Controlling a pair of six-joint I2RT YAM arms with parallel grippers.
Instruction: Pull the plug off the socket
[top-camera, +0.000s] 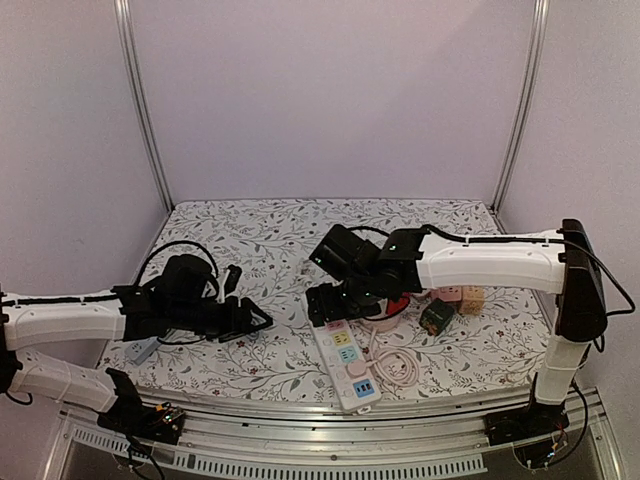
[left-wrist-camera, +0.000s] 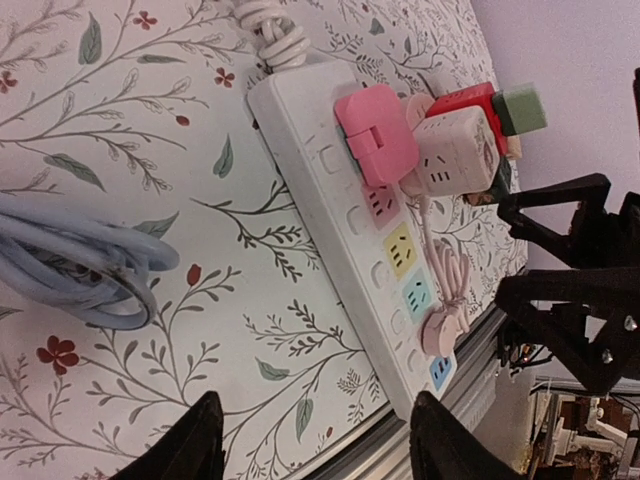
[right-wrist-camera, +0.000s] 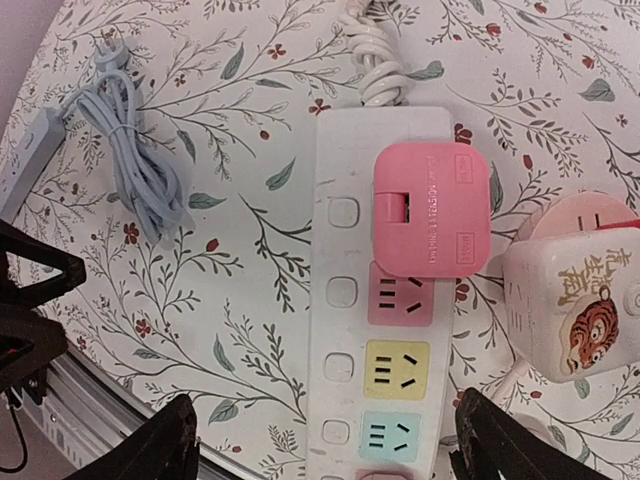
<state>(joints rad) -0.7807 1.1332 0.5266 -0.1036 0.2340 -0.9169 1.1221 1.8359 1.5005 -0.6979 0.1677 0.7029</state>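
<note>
A white power strip (top-camera: 347, 365) with coloured sockets lies near the table's front edge. A square pink plug (right-wrist-camera: 430, 210) (left-wrist-camera: 375, 135) sits in the socket at its cord end. A small round pink plug (left-wrist-camera: 445, 330) with a coiled pink cord sits near the other end. My right gripper (right-wrist-camera: 325, 450) (top-camera: 318, 303) hovers over the strip, open, its fingers straddling the strip's width below the square plug. My left gripper (left-wrist-camera: 320, 440) (top-camera: 250, 320) is left of the strip, open, over bare cloth, with nothing between its fingers.
A white cube adapter with a tiger picture (right-wrist-camera: 575, 290) stands right beside the strip, with red (left-wrist-camera: 470, 100) and green (left-wrist-camera: 520, 108) cubes behind it. A bundled pale blue cable (right-wrist-camera: 135, 170) lies to the left. The table's metal front rail (top-camera: 300, 410) runs close by.
</note>
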